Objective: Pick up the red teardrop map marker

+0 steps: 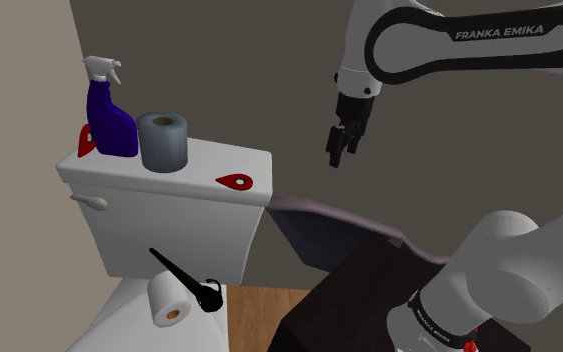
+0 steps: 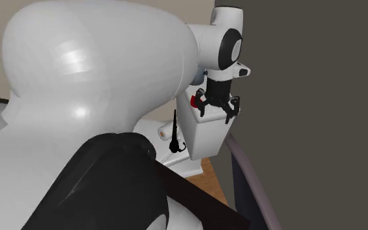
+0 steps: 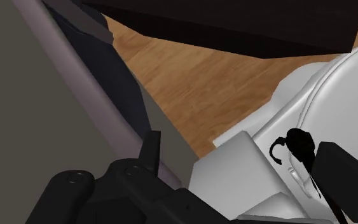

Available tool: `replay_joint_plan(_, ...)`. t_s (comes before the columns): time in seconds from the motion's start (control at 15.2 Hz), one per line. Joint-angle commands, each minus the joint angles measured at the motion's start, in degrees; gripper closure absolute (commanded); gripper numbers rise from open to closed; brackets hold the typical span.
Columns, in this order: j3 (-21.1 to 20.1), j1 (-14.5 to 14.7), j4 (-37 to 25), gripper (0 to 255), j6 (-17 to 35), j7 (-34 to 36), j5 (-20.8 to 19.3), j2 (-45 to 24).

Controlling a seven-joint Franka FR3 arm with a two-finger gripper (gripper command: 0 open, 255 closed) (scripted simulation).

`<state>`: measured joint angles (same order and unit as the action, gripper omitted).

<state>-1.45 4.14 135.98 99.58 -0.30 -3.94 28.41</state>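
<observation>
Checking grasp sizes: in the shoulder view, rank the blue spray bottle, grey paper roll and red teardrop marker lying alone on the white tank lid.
Largest: blue spray bottle.
Next: grey paper roll.
Smallest: red teardrop marker.
All sit on the same tank lid, so nearness barely matters.

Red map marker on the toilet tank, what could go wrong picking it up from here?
Two red markers lie on the tank lid. The front marker sits near the lid's edge, so the open fingers, hanging off to its side, could push it off. The second marker is half hidden behind the blue spray bottle; going for that one risks toppling the bottle.
</observation>
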Motion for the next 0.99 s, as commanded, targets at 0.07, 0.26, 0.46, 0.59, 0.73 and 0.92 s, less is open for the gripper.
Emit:
replay_joint_plan(0.07, -0.37, 1.52, -2.39, 0, 4.63, -2.66, 0.56, -5.77)
replay_joint_plan(0.26, -0.86, 2.90, -5.18, 0, 8.40, -5.33, 1.11, -11.16)
replay_joint_plan(0.46, -1.52, 4.22, -8.36, 0, 11.66, -7.96, 1.65, -16.44)
replay_joint_plan(0.59, -2.08, 5.03, -10.69, 0, 13.55, -9.69, 1.99, -19.90)
replay_joint_plan(0.73, -2.69, 5.82, -13.17, 0, 15.22, -11.38, 2.28, -23.29)
replay_joint_plan(0.92, -3.72, 6.98, -17.15, 0, 17.36, -13.82, 2.60, -28.26)
